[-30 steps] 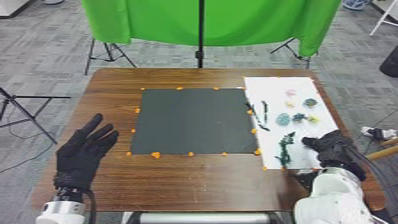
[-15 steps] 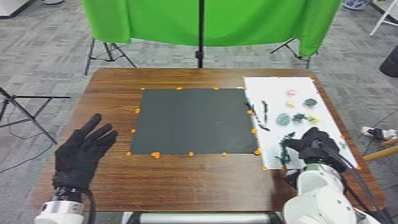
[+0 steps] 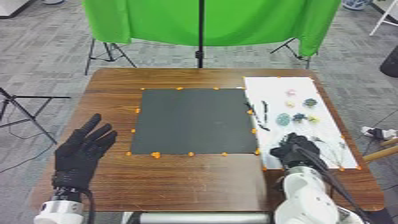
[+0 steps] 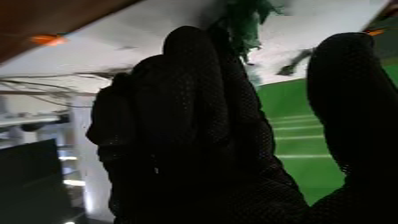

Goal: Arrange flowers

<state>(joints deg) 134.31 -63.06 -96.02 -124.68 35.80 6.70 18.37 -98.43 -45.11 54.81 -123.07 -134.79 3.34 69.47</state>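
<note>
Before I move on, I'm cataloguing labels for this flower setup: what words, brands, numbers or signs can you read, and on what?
No text can be read on the dark board, white sheet or green cloth.
The orange marks along the board's edges are blobs, not legible characters.

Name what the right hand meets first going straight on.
Right hand: probably the green sprig by its fingertips, then perhaps the white sheet; depth between fingertips and sprig is unclear.
</note>
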